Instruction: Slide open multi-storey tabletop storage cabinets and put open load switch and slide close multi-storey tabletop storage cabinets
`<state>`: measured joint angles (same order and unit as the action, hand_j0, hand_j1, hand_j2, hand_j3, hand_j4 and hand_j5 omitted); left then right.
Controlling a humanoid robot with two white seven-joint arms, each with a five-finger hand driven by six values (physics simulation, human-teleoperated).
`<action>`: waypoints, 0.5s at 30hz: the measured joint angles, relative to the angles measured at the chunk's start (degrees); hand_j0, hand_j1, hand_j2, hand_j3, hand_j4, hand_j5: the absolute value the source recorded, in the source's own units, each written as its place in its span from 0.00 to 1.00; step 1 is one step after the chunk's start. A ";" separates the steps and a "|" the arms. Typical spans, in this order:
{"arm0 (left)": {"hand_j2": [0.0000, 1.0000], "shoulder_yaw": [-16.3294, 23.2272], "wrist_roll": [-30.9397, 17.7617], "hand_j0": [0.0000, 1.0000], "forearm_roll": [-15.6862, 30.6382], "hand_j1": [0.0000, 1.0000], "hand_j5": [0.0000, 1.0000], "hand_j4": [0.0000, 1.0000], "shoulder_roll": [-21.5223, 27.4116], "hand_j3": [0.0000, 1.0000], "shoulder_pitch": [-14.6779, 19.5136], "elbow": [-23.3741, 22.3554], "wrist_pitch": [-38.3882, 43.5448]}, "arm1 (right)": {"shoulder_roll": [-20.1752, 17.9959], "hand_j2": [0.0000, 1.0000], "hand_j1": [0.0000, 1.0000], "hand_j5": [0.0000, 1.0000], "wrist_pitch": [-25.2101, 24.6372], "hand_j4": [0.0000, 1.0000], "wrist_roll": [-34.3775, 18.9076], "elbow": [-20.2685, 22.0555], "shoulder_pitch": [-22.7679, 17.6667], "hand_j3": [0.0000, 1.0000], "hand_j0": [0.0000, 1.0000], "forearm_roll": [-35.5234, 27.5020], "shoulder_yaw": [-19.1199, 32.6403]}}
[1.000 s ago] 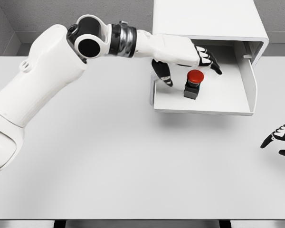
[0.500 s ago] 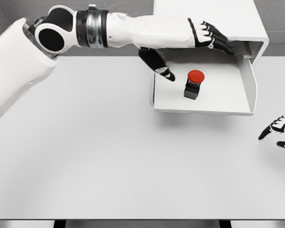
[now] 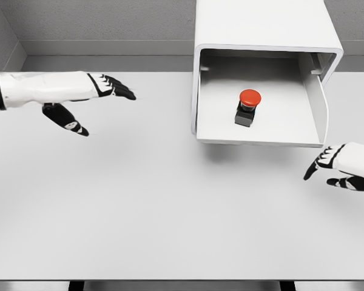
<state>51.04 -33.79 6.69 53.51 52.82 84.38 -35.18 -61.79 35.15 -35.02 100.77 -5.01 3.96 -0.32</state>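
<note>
— Starting with the biggest thing, what fills the view?
— A white desk (image 3: 170,224), running edge to edge.
— And on it?
— The storage cabinet (image 3: 264,24) at about one o'clock, its drawer (image 3: 261,130) slid out toward the camera.
— Where's the load switch (image 3: 247,107)?
— Standing upright on the drawer floor, red button on top, clear of the drawer walls.
— The hands?
— The left robot hand (image 3: 88,97) hovers at ten o'clock, well apart from the cabinet, fingers spread, holding nothing. The right robot hand (image 3: 343,167) sits at four o'clock, just below the drawer's front corner, fingers loosely extended, also empty.
</note>
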 measured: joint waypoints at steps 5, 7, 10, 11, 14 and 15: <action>1.00 -0.04 -0.06 1.00 -0.12 1.00 1.00 1.00 0.56 1.00 -0.79 -0.85 0.02 | -0.10 0.62 0.62 0.62 -0.47 0.62 0.11 -0.11 3.69 0.62 0.62 0.12 -2.94; 1.00 -0.18 -0.07 1.00 -0.21 1.00 1.00 1.00 0.65 1.00 -0.79 -1.22 0.04 | -0.17 0.62 0.62 0.62 -1.03 0.62 0.36 -0.21 4.22 0.62 0.62 0.03 -3.53; 1.00 -0.30 -0.07 1.00 -0.28 1.00 1.00 1.00 0.73 1.00 -0.79 -1.68 0.05 | -0.20 0.62 0.62 0.62 -1.21 0.62 0.14 -0.40 5.63 0.62 0.62 1.05 -4.55; 1.00 -0.33 -0.07 1.00 -0.29 1.00 1.00 1.00 0.77 1.00 -0.79 -1.76 0.06 | -0.21 0.62 0.62 0.62 -1.30 0.62 0.05 -0.48 6.24 0.62 0.62 1.41 -4.96; 1.00 -0.40 -0.07 1.00 -0.31 1.00 1.00 1.00 0.83 1.00 -0.79 -1.93 0.08 | -0.17 0.64 0.64 0.64 -1.30 0.64 -0.45 -0.68 7.91 0.64 0.64 2.79 -5.94; 1.00 -0.44 -0.07 1.00 -0.32 1.00 1.00 1.00 0.85 1.00 -0.79 -1.95 0.08 | -0.19 0.64 0.64 0.64 -1.65 0.64 -0.15 -0.72 8.00 0.64 0.64 2.54 -6.23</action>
<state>50.61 -33.86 6.37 54.36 52.03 82.43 -35.11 -61.98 33.50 -35.17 100.06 2.99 6.50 -6.55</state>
